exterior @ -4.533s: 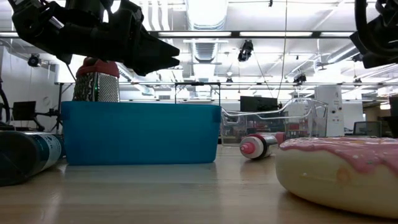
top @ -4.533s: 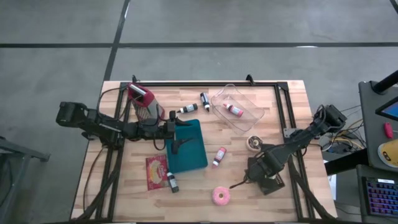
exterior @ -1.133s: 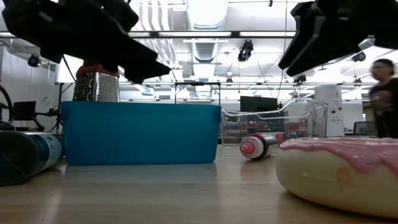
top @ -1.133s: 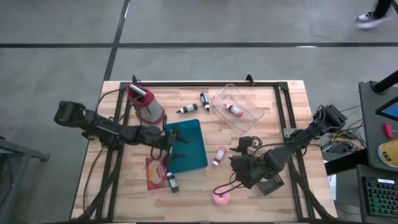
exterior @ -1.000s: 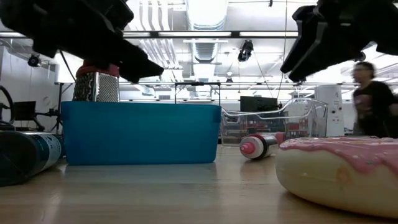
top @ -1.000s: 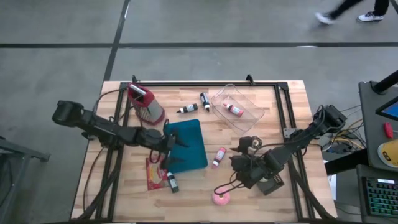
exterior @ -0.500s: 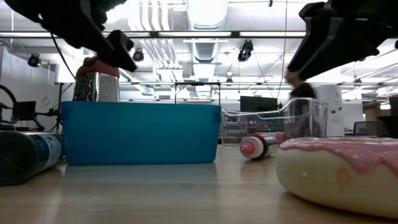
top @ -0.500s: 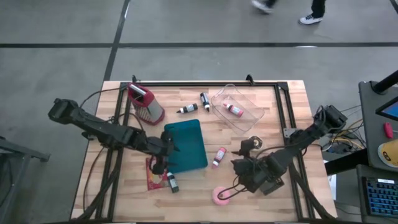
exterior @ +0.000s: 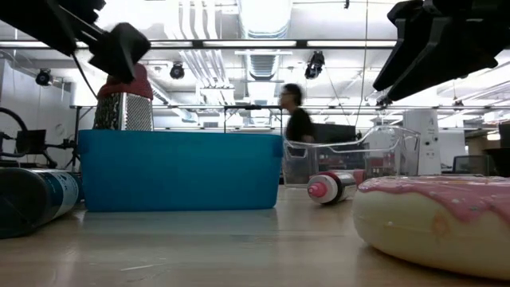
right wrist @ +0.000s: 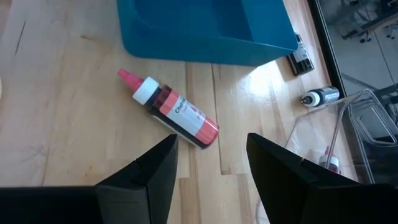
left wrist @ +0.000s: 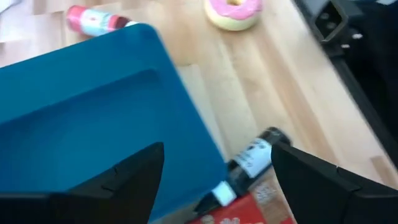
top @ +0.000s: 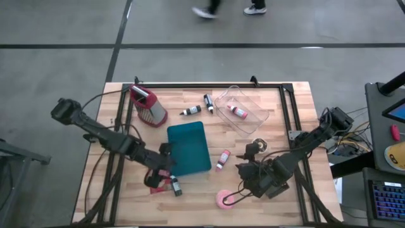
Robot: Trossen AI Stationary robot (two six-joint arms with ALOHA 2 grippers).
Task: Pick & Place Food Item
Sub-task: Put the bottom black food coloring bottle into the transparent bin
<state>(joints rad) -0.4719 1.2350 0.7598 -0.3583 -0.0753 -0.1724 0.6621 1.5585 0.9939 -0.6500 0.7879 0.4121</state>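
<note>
Both sets of jaws stood open and held nothing. Your left gripper point(top: 159, 179) hung over the red packet point(left wrist: 249, 210) and the dark bottle point(top: 175, 185), just beside the blue bin point(top: 189, 147). Your right gripper point(top: 240, 161) hung near the pink donut point(top: 223, 199), which lay on the surface point(top: 291, 120) at its front edge. A red bottle point(right wrist: 176, 117) lay between the bin and that gripper.
</note>
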